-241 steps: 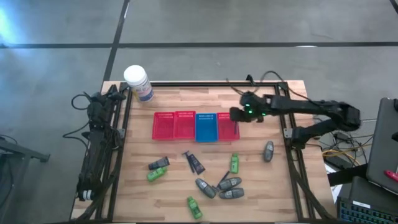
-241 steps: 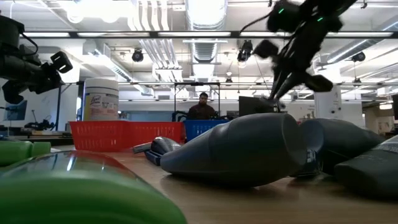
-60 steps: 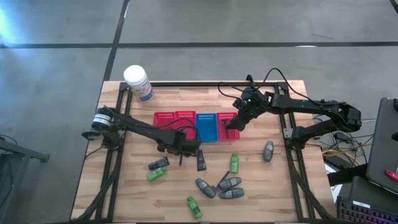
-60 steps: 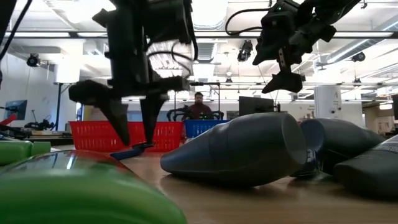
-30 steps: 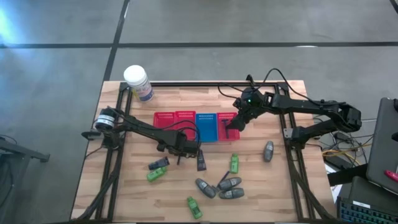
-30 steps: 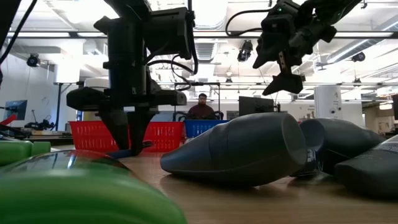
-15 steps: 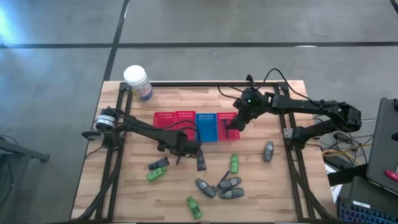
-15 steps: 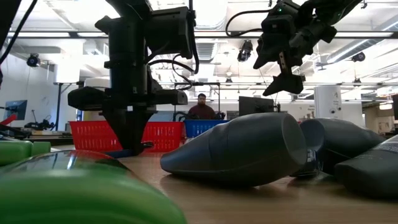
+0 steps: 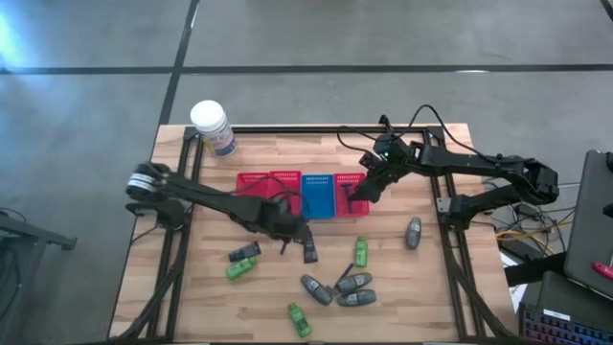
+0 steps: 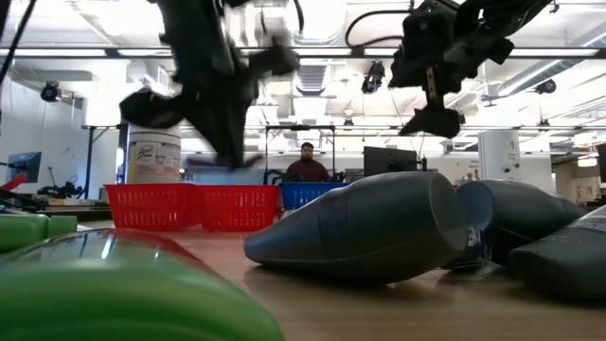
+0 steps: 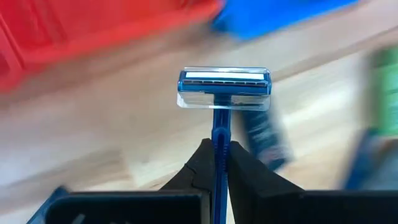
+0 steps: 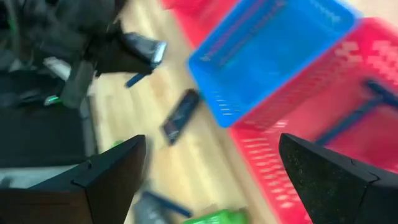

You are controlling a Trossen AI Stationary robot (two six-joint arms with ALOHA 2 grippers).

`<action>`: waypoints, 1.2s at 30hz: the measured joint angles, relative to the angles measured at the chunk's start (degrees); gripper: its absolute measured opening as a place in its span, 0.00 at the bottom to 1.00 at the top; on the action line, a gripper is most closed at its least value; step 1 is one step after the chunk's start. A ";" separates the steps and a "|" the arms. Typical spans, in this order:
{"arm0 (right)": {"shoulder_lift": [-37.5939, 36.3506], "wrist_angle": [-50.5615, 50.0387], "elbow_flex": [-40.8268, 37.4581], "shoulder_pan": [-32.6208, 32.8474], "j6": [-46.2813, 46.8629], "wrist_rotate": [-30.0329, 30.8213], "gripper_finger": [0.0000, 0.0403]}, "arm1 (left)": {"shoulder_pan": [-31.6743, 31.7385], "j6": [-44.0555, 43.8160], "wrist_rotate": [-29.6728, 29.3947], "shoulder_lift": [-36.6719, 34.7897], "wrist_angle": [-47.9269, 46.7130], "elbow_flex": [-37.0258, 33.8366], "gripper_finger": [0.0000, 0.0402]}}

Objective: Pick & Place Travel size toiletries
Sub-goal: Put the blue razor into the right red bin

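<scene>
Razor (image 11: 222,93), blue, is pinched by its handle in the left claw (image 9: 283,233), near table centre at the red basket's (image 9: 268,192) six o'clock. Right claw (image 9: 359,189) hangs open over another red basket (image 12: 323,143).

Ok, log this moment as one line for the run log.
left claw: shut on blue razor, lifted | right claw: open over red basket | toiletries on table

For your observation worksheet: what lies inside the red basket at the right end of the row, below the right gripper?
Through the open right gripper, a blue razor lies inside the red basket. The basket's far corner falls outside the picture.
</scene>
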 joint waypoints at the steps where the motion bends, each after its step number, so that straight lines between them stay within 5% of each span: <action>1: -0.32 0.36 0.00 0.02 0.00 -1.01 0.90 | -0.04 -0.14 -2.77 -1.78 0.75 0.00 0.05; 9: -1.85 9.41 0.00 0.02 0.17 -6.46 0.90 | 3.21 5.74 -31.41 -15.64 11.23 -0.02 0.05; 13: -0.02 26.15 0.04 0.48 6.61 -12.28 0.90 | 6.04 18.56 -31.15 -17.43 23.05 0.26 0.05; 18: 3.14 40.17 1.98 1.34 13.24 -13.71 0.90 | 6.95 21.82 -29.91 -17.41 23.21 0.94 0.05; 29: 14.21 41.32 11.59 3.80 8.44 -14.98 0.90 | 6.95 24.62 -28.44 -17.41 24.58 3.31 0.05; 36: 18.87 41.44 16.87 3.76 5.32 -16.77 0.80 | 6.20 25.31 -28.08 -17.41 24.49 4.57 0.05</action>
